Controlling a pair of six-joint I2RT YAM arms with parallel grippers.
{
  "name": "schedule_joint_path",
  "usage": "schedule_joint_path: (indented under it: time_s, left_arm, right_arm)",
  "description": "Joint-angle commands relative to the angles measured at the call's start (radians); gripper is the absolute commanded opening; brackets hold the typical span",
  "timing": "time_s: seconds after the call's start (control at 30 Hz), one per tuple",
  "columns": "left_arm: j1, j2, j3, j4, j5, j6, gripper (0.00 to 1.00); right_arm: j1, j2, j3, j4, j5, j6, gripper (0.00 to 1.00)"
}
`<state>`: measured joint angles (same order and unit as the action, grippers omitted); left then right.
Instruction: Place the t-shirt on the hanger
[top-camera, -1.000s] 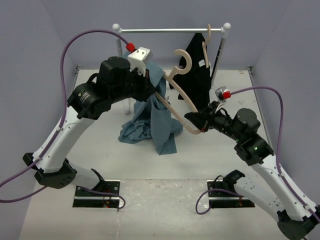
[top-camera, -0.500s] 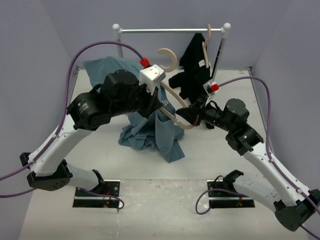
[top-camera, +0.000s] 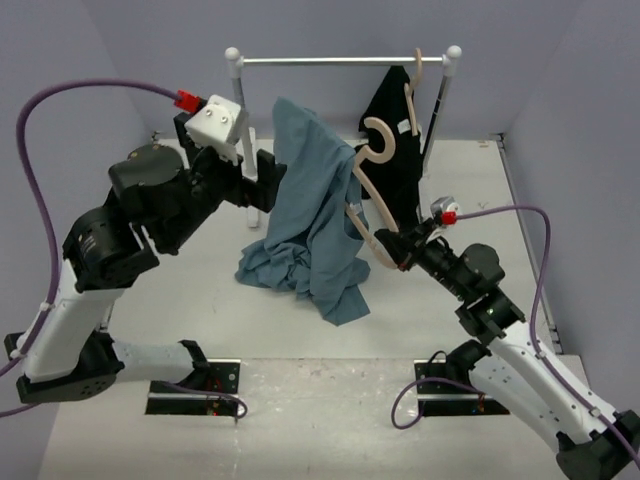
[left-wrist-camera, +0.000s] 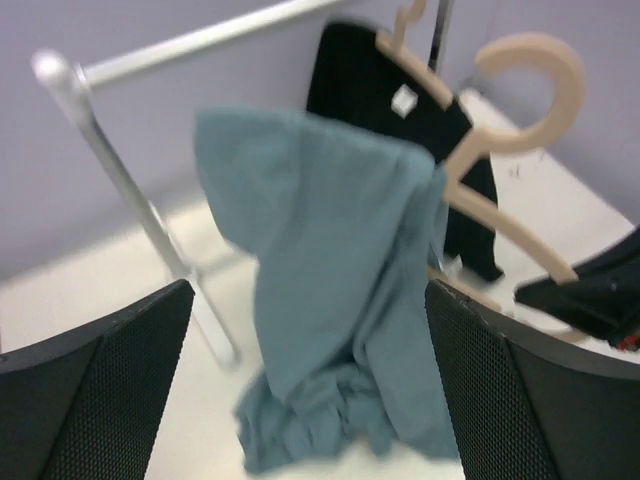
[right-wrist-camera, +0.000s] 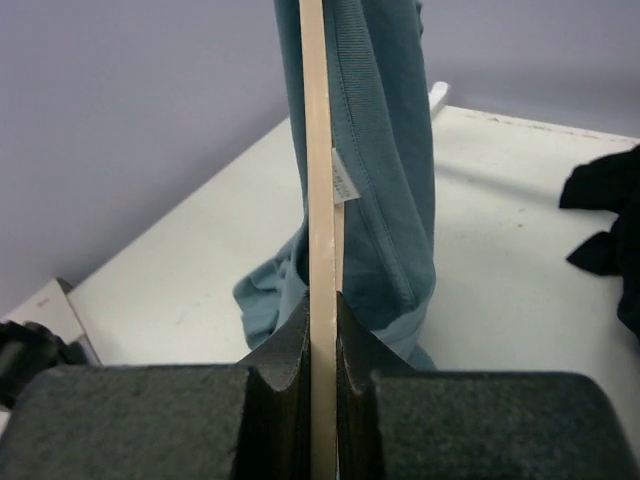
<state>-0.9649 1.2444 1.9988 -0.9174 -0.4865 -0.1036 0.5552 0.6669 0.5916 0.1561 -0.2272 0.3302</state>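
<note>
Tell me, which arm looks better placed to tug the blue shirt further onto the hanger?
Probably left: the left tool is open and empty beside the t-shirt, while the right tool is shut on the hanger.

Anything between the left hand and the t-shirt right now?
Nothing. In the left wrist view the open left hand faces the t-shirt across bare air; the rack post stands off to the left.

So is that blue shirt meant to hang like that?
It looks lopsided. The t-shirt is slung over one arm of the hanger, which the right gripper holds steeply tilted by its other arm, and the shirt's lower part lies bunched on the table.
</note>
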Motion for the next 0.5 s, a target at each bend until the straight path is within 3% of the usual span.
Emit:
schedule_joint_path:
  time_s: [0.0,0.1,0.2,0.3,0.47]
  left_arm:
    - [-0.005,-0.130,-0.185,0.396,0.217,0.383,1.00]
    - [-0.005,-0.080,-0.124,0.316,0.386,0.510,1.00]
    - [-0.004,-0.020,-0.103,0.203,0.455,0.649,0.98]
    - [0.004,-0.017,-0.190,0.160,0.477,0.764,0.93]
    - [0.062,-0.017,-0.219,0.135,0.650,0.858,0.96]
  right_arm:
    - [0.000,-0.138,-0.108,0.178,0.008,-0.187,0.00]
    - [-0.006,-0.194,-0.095,0.054,-0.027,-0.288,0.00]
    - [-0.015,-0.234,-0.037,-0.120,-0.061,-0.377,0.00]
    - [-0.019,-0.287,0.005,-0.231,-0.090,-0.409,0.00]
    - [-0.021,-0.295,0.086,-0.447,-0.139,-0.487,0.00]
